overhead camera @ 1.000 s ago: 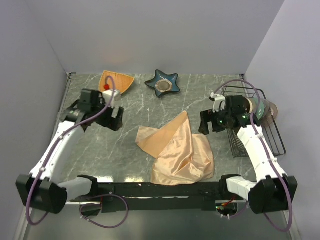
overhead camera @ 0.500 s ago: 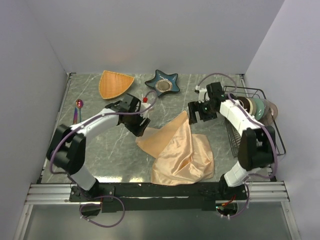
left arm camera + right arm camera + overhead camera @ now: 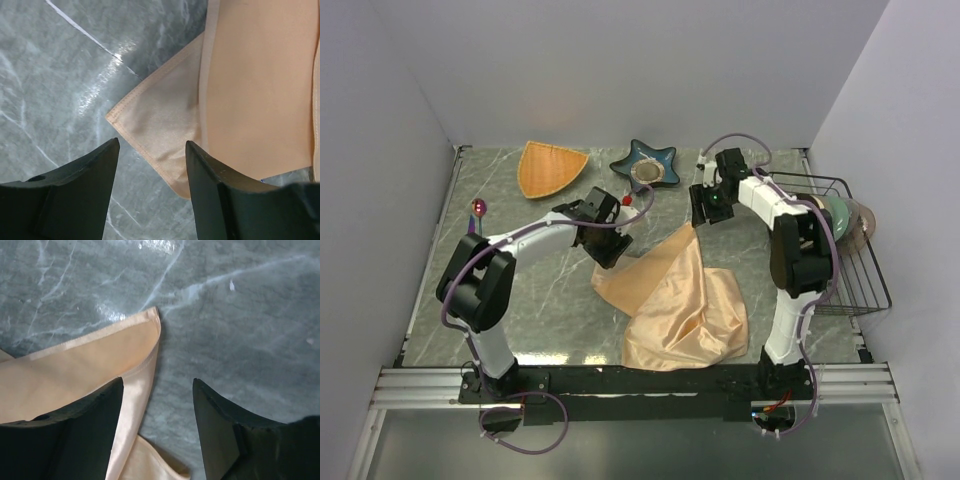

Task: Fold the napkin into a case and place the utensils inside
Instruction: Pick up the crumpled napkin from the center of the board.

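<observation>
**Lining up both pincers on the napkin (image 3: 675, 295) corners for the first fold**

The napkin is lying rumpled in the middle of the counter (image 3: 520, 310), partly doubled over itself, with one point reaching to the far side and another to the left. No case is taking shape yet, so we are judging this to be the very start of the folding step.

The left pincer (image 3: 152, 145) is hovering over the napkin's left corner. Its jaws are standing apart, with the hemmed tip lying between and just ahead of them, and it is gripping nothing. The right pincer (image 3: 157, 382) is hanging over the far corner, also parted and empty. The cloth's point is sitting ahead of the gap, and the edge is running under its left finger.

Next, we are expecting each pincer to need to drop onto its corner and pinch only the top layer of the slippery satin.

A spoon (image 3: 477, 208) is waiting at the far left edge, well apart from the cloth. Beyond the napkin, a fan-shaped dish (image 3: 550, 167) and a star-shaped dish (image 3: 645, 165) are sitting at the far side, and a wire rack (image 3: 840, 250) is standing at the right.
</observation>
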Action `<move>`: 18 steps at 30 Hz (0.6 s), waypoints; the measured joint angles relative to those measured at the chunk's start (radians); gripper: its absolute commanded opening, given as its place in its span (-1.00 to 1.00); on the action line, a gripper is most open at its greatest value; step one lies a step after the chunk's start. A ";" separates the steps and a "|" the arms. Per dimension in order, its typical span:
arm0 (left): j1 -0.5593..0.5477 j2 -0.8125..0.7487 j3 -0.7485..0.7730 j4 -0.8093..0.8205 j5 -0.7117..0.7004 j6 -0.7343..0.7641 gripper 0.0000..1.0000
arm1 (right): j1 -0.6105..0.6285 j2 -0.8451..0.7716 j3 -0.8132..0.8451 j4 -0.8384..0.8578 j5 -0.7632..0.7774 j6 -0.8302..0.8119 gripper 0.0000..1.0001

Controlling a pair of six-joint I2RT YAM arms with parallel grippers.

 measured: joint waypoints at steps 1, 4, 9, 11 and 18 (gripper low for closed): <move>0.005 0.000 0.006 -0.002 0.000 0.000 0.26 | 0.002 0.018 0.012 0.000 -0.001 0.002 0.29; 0.022 0.000 0.012 -0.005 0.004 -0.001 0.29 | 0.012 0.077 0.055 0.005 0.001 0.009 0.28; 0.078 0.000 0.034 -0.037 0.050 -0.011 0.32 | 0.043 0.140 0.113 0.008 0.027 0.012 0.28; 0.113 -0.003 0.038 -0.041 0.067 -0.016 0.33 | 0.061 0.164 0.140 0.007 0.049 0.011 0.27; 0.191 -0.047 0.037 -0.074 0.108 -0.023 0.36 | 0.093 0.203 0.153 0.012 0.100 -0.005 0.08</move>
